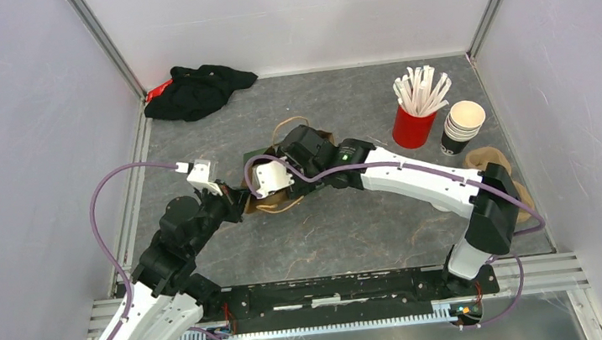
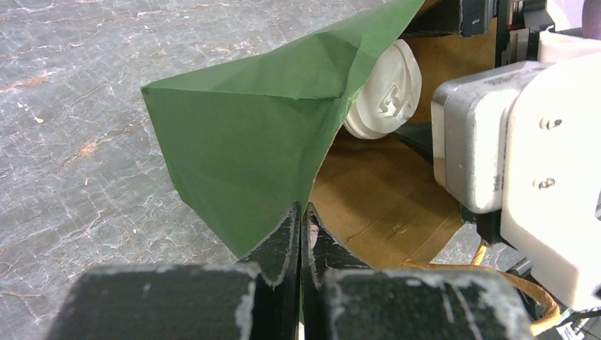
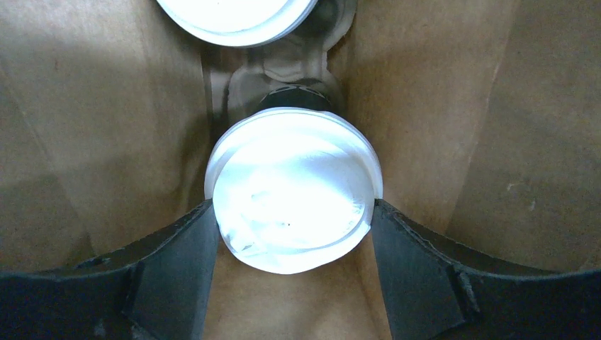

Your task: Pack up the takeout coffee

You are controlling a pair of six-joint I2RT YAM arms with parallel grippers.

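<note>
A paper bag, green outside [image 2: 248,142] and brown inside [image 3: 85,127], stands upright mid-table [image 1: 284,199]. My left gripper [image 2: 302,211] is shut on the bag's green edge and holds the mouth up. My right gripper [image 3: 294,212] reaches inside the bag, its fingers [image 3: 177,255] pressed against both sides of a takeout coffee cup's white lid [image 3: 294,188]. The white lid of a second takeout coffee cup [image 3: 234,13] shows deeper in the bag. One white lid [image 2: 386,92] also shows in the left wrist view, beside the right wrist's housing.
At the back right stand a red cup of white sticks [image 1: 415,120] and a stack of lidless cups [image 1: 462,128]. Brown paper items [image 1: 491,158] lie beside the right arm. A black cloth [image 1: 196,90] lies in the back left corner. Walls close in three sides.
</note>
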